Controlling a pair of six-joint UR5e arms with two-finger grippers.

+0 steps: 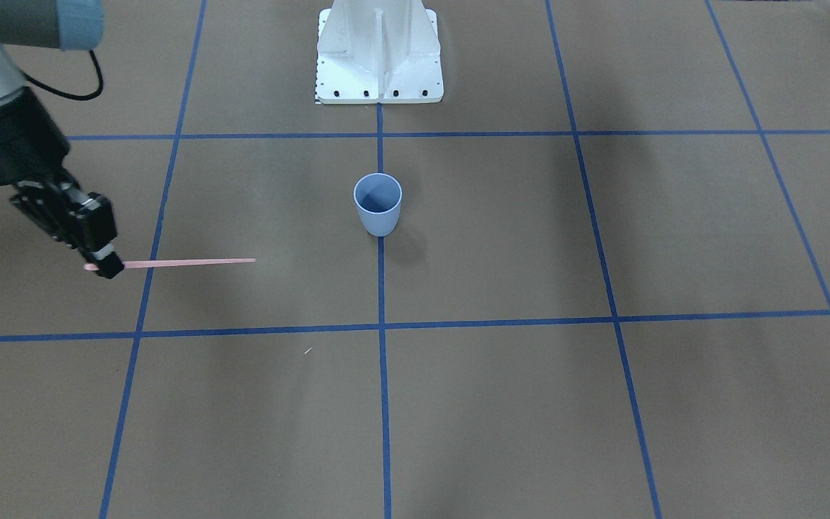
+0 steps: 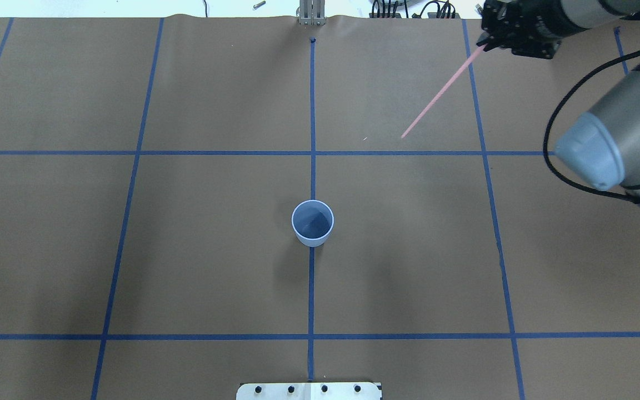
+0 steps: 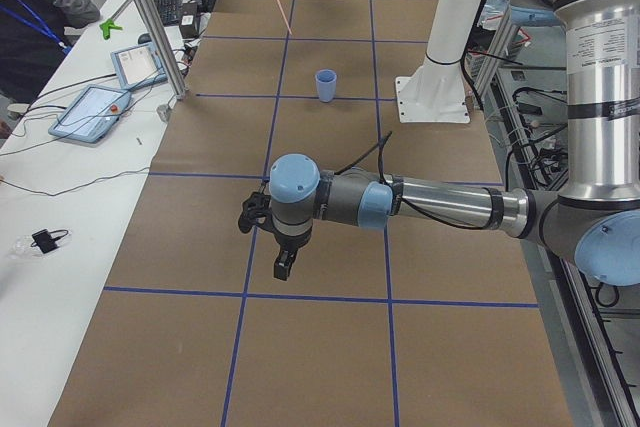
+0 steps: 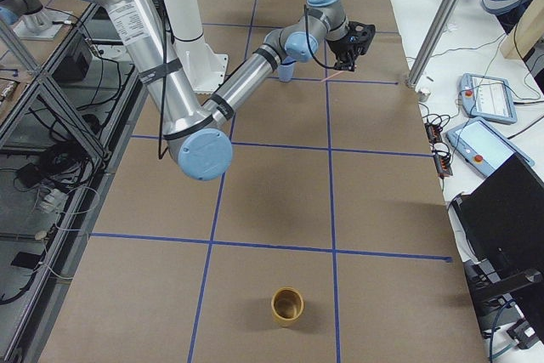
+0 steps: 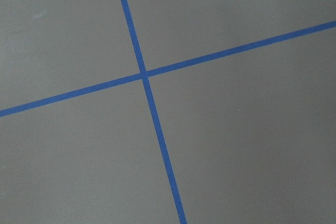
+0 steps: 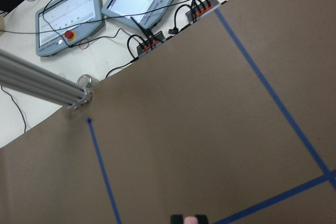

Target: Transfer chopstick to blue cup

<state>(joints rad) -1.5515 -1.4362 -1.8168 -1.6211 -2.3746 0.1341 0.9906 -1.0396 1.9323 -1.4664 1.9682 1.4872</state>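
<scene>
Right claw [image 1: 104,265] grips the pink chopstick [image 1: 192,262] by one end, not yet at the blue cup [image 1: 377,204].
Front view: the claw is at the left edge, mid-height, its fingers closed tight on the chopstick's end, with the free tip pointing toward frame centre. The cup stands upright at centre on the counter [image 1: 501,404], well apart from the tip, and looks empty. Pickup looks done. Left to do: carry over the cup, tilt the tip down, release inside. The left claw [image 3: 283,267] shows only in the left side view, lower middle; can't tell whether it's open or closed.
</scene>
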